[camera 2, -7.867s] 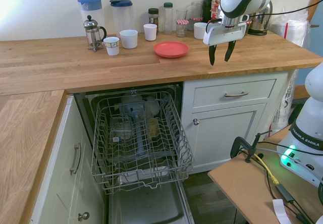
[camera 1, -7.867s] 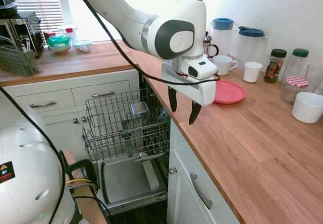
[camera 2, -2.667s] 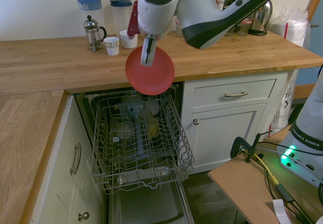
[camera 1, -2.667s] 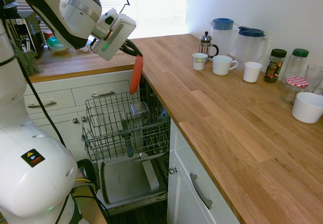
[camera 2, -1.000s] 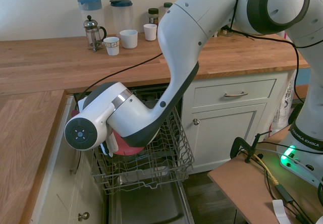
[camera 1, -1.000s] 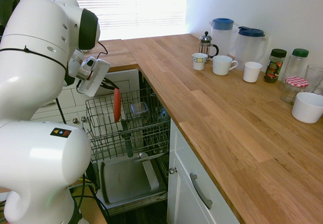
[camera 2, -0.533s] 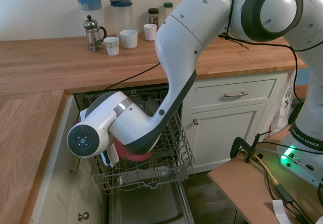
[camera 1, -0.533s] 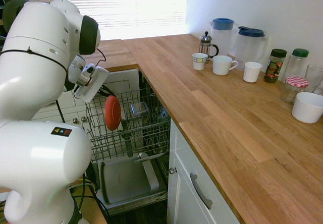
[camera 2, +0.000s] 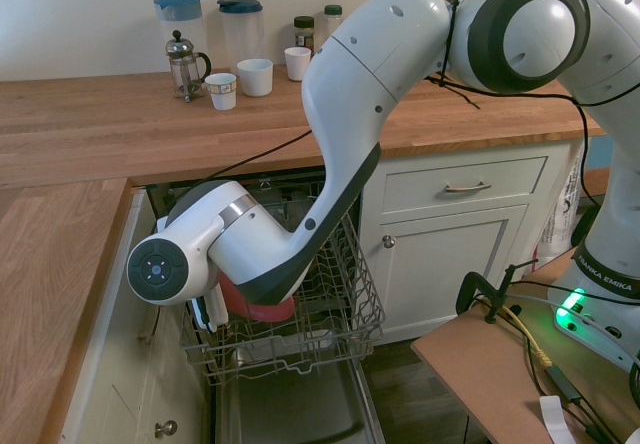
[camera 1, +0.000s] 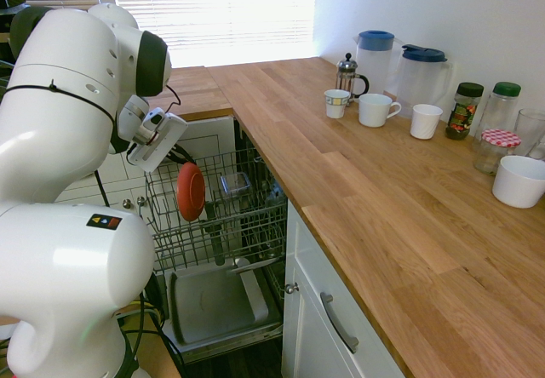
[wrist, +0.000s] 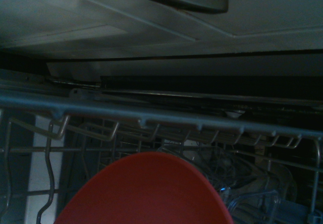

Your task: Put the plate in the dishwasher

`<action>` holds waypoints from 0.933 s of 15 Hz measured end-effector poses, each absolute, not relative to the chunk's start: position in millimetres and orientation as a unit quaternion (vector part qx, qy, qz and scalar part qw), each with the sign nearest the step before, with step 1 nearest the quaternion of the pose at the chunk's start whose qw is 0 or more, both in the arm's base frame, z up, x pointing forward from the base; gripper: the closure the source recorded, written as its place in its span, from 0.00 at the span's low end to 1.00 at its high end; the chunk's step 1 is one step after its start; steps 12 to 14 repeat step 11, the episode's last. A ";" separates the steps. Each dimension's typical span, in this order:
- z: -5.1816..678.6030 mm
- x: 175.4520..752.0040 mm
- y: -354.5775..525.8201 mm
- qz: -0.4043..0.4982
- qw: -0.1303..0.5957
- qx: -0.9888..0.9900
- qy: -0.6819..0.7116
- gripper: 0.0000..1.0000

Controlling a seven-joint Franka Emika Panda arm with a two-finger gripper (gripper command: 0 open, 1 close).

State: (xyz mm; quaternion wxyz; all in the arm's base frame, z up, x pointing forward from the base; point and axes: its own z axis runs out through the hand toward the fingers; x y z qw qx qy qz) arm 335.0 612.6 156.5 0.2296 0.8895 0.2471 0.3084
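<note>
Reaching low, the end effector (camera 1: pixel 174 151) seemingly grips the plate (camera 1: pixel 191 191).

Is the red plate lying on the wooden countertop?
No, the red plate is tilted up at the dishwasher's wire rack.

"FRANKA EMIKA" read on robot arm base (camera 2: pixel 603 289), second exterior view. Warning sign, triangle on dark label, was on arm's white link (camera 1: pixel 64 250), first exterior view; its print too small.
</note>
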 end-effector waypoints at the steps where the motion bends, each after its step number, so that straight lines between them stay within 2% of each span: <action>1: 156.6 334.4 613.1 0.303 0.226 0.893 0.244 0.00; 6: 163.8 331.6 618.9 0.291 0.198 0.905 0.238 0.00; 11: 226.2 328.7 622.4 0.303 0.169 0.912 0.217 0.00; 14: 226.2 328.7 622.4 0.303 0.169 0.912 0.217 0.00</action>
